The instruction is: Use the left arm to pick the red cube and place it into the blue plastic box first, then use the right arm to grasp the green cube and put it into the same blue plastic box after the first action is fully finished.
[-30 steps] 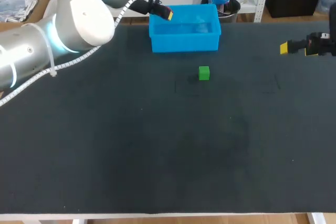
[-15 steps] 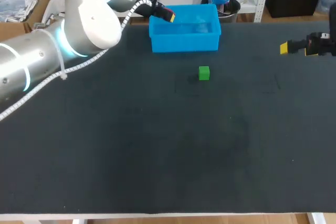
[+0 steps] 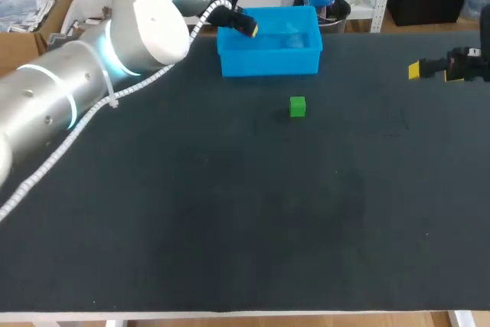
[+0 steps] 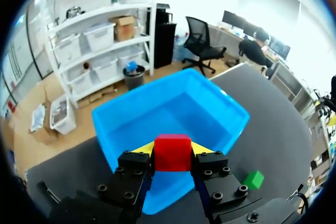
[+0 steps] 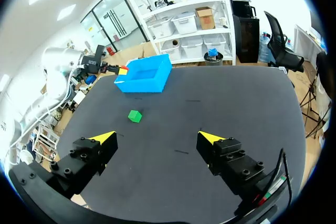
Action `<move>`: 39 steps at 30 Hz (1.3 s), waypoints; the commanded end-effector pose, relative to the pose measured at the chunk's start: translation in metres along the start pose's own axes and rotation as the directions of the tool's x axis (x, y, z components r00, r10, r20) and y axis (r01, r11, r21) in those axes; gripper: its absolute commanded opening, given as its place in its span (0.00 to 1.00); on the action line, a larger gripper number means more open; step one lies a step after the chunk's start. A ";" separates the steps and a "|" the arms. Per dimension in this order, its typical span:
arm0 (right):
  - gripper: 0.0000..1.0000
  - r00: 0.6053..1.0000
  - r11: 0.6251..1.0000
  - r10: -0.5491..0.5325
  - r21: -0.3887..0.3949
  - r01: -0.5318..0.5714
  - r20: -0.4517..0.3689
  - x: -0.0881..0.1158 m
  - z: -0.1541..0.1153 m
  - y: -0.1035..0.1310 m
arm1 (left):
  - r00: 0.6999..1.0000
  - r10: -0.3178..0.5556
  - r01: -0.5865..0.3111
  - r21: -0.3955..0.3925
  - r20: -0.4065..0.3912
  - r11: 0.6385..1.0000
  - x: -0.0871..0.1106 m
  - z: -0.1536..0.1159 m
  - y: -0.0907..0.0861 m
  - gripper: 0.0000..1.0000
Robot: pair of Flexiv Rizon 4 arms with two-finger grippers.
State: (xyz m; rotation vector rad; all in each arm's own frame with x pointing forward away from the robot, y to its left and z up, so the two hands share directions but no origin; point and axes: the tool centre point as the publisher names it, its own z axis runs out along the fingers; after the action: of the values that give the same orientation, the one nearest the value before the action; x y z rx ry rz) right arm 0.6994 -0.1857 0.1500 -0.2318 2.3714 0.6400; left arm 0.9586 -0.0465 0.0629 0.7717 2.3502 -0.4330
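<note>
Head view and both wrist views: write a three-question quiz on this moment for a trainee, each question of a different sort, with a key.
1. True or false: the left end effector is shut on the red cube.
2. Relative to the blue plastic box, where is the green cube?
A. Inside it
B. On the table, outside it
C. Balanced on its rim
3. Fill in the gap: the right end effector holds nothing, and its fingers stand ____.

Key
1. True
2. B
3. open
</note>
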 end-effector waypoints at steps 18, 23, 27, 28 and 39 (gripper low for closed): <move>1.00 1.000 1.000 0.000 0.002 0.000 -0.001 0.000 0.000 0.000 | 0.995 -0.004 0.004 -0.005 -0.103 1.000 -0.005 0.022 0.004 1.00; 1.00 1.000 1.000 0.000 0.002 0.000 -0.001 0.000 0.000 0.000 | 0.995 0.001 -0.002 -0.009 -0.099 1.000 -0.009 0.017 0.003 1.00; 1.00 1.000 1.000 0.000 0.002 0.000 -0.001 0.000 0.000 0.000 | 0.997 0.010 -0.010 -0.006 -0.081 1.000 -0.015 0.009 0.000 1.00; 1.00 1.000 1.000 0.000 0.002 0.000 -0.001 0.000 0.000 0.000 | 0.997 0.014 -0.015 -0.005 -0.077 1.000 -0.017 0.006 -0.001 1.00; 1.00 1.000 1.000 0.000 0.002 0.000 -0.001 0.000 0.000 0.000 | 0.999 0.052 -0.052 -0.005 -0.011 0.999 -0.011 -0.046 -0.009 1.00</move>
State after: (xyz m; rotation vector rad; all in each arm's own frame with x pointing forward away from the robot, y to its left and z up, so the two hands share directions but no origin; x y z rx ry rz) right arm 0.6994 -0.1857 0.1500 -0.2318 2.3714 0.6400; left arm 0.9628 -0.0496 0.0973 0.8379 2.3573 -0.3962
